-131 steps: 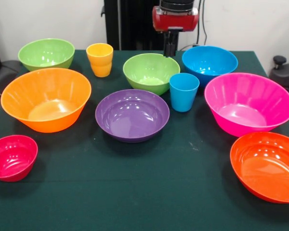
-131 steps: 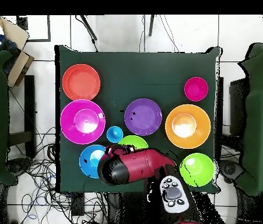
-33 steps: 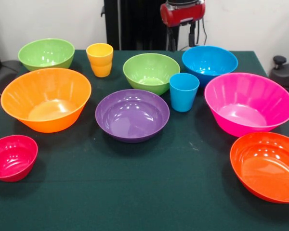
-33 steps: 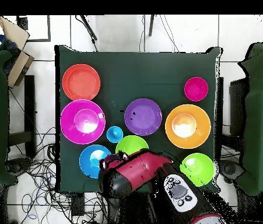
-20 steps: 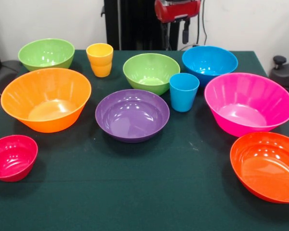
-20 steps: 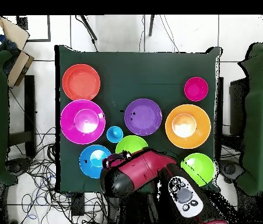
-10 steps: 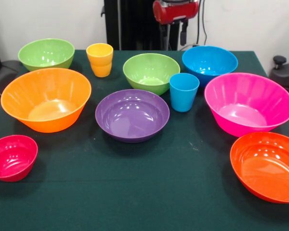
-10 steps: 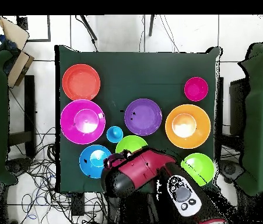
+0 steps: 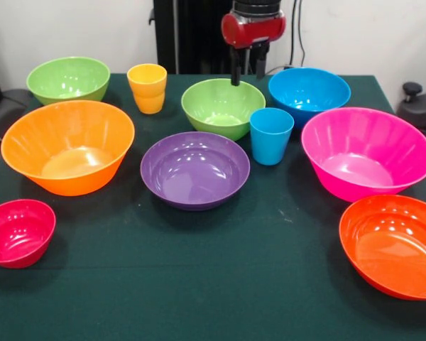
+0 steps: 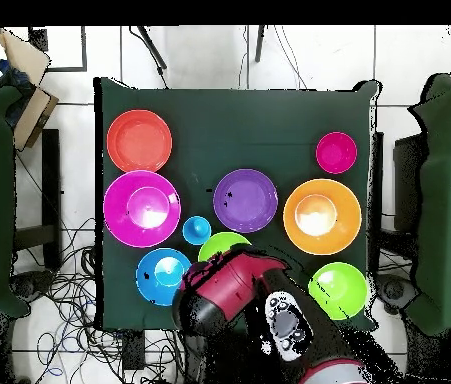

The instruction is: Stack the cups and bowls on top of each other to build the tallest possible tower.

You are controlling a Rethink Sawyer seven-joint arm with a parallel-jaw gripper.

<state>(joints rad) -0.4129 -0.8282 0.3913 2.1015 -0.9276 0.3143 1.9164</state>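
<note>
On the table (image 9: 199, 284) literally nothing is stacked yet, so the tower is at zero. Everything sits on its own spot: orange bowl (image 9: 67, 145) with the crimson bowl (image 9: 18, 231) in front of it near the front left corner, one green bowl (image 9: 68, 79) at the back left, yellow cup (image 9: 148, 88) next to it, purple bowl (image 9: 195, 169) in the middle, second green bowl (image 9: 222, 106) just behind that, blue cup (image 9: 271, 135) between that green bowl and the pink bowl (image 9: 366, 152), blue bowl (image 9: 309, 91) at the back, red-orange bowl (image 9: 392, 244) front right. None of them touch or nest as far as I can see.

Gripper (image 9: 246, 71) hangs over the back rim of the middle green bowl, fingers spread apart with nothing between them. From overhead the arm (image 10: 229, 295) covers part of that bowl, so no extra info there.

My guess is it's going for that green bowl first, but it hasn't got hold of anything. So basically the whole job is left: every single pick and every placement
</note>
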